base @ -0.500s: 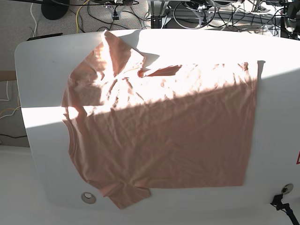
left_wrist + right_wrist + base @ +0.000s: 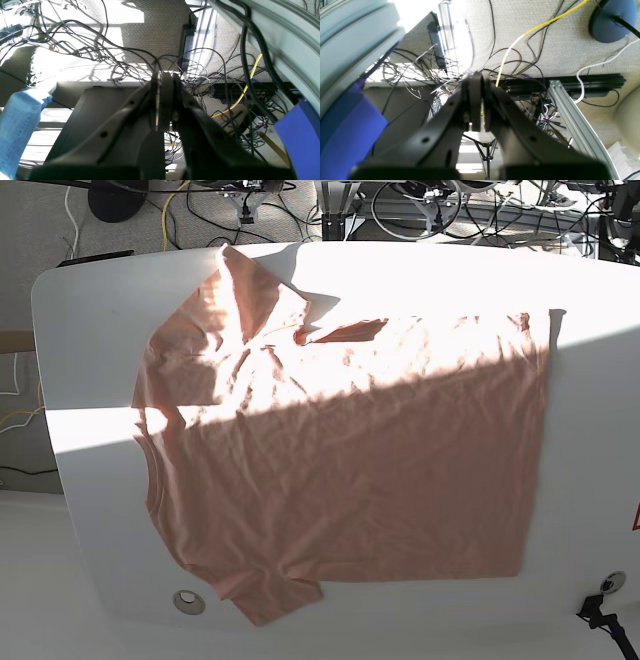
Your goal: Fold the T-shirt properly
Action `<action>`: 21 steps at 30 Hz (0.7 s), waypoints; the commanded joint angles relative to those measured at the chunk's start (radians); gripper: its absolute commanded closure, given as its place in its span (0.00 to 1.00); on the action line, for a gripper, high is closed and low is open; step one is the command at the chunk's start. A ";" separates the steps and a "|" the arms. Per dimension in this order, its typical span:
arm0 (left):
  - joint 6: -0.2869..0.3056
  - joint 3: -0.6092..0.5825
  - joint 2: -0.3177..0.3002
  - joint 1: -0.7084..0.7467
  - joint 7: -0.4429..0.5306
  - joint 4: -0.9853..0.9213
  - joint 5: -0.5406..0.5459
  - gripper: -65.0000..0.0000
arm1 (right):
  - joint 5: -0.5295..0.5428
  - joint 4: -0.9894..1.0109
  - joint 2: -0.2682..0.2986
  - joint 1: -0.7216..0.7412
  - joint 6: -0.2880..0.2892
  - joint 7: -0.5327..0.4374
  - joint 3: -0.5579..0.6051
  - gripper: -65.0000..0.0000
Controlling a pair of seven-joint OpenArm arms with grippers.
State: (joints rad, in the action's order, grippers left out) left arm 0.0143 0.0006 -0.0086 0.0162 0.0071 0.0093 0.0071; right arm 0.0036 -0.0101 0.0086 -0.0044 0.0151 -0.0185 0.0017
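T-shirt (image 2: 340, 450): lay spread and wrinkled across the white table (image 2: 90, 330), neckline toward the base view's left, half in sunlight.
Left hand (image 2: 163, 82): clenched, empty, off the table over cabled floor.
Right hand (image 2: 476, 80): clenched, empty, likewise.

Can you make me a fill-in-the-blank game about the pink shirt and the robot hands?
1. The wrinkled salmon-pink cloth T-shirt lies spread on the white ____.
2. The left gripper has its jaws ____.
3. The right gripper holds ____.
4. A long, thin ____ cable crosses the floor in the right wrist view.

Missing words: table; shut; nothing; yellow
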 commanded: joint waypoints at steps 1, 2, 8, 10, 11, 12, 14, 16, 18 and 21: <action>-0.004 -0.003 0.001 0.000 -0.001 0.000 -0.006 0.99 | -0.001 0.004 0.001 -0.003 0.002 0.002 0.002 1.00; 0.000 -0.003 -0.001 -0.002 -0.003 -0.003 -0.004 0.99 | 0.002 0.002 0.000 -0.004 0.001 0.002 0.002 0.99; -0.002 -0.001 0.000 -0.003 -0.003 -0.005 -0.002 0.99 | -0.001 0.001 0.001 -0.006 0.000 0.003 0.004 1.00; -0.005 -0.001 0.001 -0.002 0.000 -0.008 -0.005 0.99 | 0.001 0.006 0.000 -0.006 0.000 0.001 0.002 1.00; -0.002 -0.001 0.000 -0.003 -0.008 -0.001 -0.002 0.98 | -0.001 0.004 0.000 -0.005 0.001 0.002 0.001 1.00; -0.002 -0.001 -0.001 -0.002 -0.018 -0.004 -0.005 0.97 | -0.002 0.004 0.001 -0.010 0.002 0.001 0.001 1.00; -0.002 0.000 -0.002 -0.002 -0.042 -0.007 -0.003 0.94 | 0.001 0.004 0.002 -0.007 0.004 0.004 0.004 1.00; 0.004 -0.009 -0.002 0.004 -0.035 0.006 -0.001 0.95 | -0.007 0.010 0.007 -0.010 0.018 0.002 0.008 0.99; 0.000 -0.005 -0.002 0.008 -0.029 -0.001 -0.007 0.95 | -0.006 0.010 0.007 -0.009 0.017 0.000 0.010 0.99; 0.002 -0.009 -0.002 0.009 -0.027 0.000 -0.007 0.95 | -0.006 0.009 0.008 -0.008 0.013 0.003 0.009 0.99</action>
State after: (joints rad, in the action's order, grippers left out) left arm 0.0147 -0.0078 -0.0086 0.0193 -0.0181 0.0078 -0.0002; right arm 0.0029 -0.0032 0.0135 -0.0124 0.0277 -0.0174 0.0124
